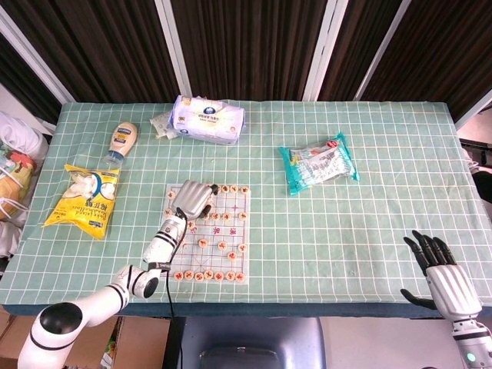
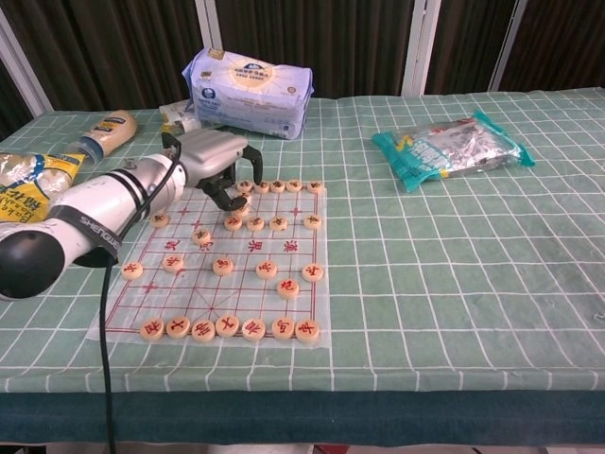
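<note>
A Chinese chess board (image 1: pixel 231 231) printed on a clear sheet lies left of centre on the green checked cloth, with round wooden pieces (image 2: pixel 223 267) spread over it. My left hand (image 1: pixel 192 201) hovers over the board's far left corner (image 2: pixel 213 161), fingers curled down among the back-row pieces (image 2: pixel 277 186). Whether a piece sits between its fingers is hidden. My right hand (image 1: pixel 442 273) is at the table's near right edge, fingers spread, holding nothing; only the head view shows it.
A blue-white tissue pack (image 1: pixel 207 119) lies at the back with a small packet beside it. A mayonnaise bottle (image 1: pixel 121 140) and a yellow snack bag (image 1: pixel 83 198) lie at the left. A teal snack bag (image 1: pixel 319 161) lies right of centre.
</note>
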### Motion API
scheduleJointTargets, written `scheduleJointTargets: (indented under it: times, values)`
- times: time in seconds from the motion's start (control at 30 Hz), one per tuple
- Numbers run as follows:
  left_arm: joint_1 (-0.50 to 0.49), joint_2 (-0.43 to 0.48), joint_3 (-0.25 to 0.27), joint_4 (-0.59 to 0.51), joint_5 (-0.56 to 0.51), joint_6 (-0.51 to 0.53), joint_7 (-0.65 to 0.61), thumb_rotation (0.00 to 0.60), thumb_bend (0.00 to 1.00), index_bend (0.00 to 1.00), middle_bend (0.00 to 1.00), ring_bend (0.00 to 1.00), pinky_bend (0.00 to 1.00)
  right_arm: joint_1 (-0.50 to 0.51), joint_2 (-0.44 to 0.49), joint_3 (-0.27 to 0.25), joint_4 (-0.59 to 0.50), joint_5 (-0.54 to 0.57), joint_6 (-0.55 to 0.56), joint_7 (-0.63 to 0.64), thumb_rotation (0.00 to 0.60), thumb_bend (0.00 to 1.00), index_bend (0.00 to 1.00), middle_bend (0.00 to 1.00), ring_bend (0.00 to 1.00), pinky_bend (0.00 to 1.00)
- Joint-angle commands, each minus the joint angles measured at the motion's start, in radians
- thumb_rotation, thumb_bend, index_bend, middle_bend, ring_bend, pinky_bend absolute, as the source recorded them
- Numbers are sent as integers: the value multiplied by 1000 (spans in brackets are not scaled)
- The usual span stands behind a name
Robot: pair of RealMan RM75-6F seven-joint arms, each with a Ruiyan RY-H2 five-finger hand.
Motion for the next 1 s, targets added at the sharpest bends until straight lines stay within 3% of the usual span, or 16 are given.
scheduleJointTargets:
  times: [0.03, 0.17, 1.0]
  values:
    - [6, 44, 12, -68, -3, -18, 12, 600, 357, 392, 1000, 1000, 1000, 0, 0, 0, 0, 0, 0, -1, 600, 294, 0, 0, 0, 0]
    - [16, 68, 28, -99, -12, -30, 33, 600, 355, 392, 1000, 1000, 1000, -1, 0, -2, -3, -5, 4, -3, 600, 294, 0, 0, 0, 0]
    - [-36, 85, 87, -22, 50, -103, -40, 600, 359, 420, 1000, 1000, 1000, -4, 0, -5, -9, -10, 10, -5, 600, 294, 0, 0, 0, 0]
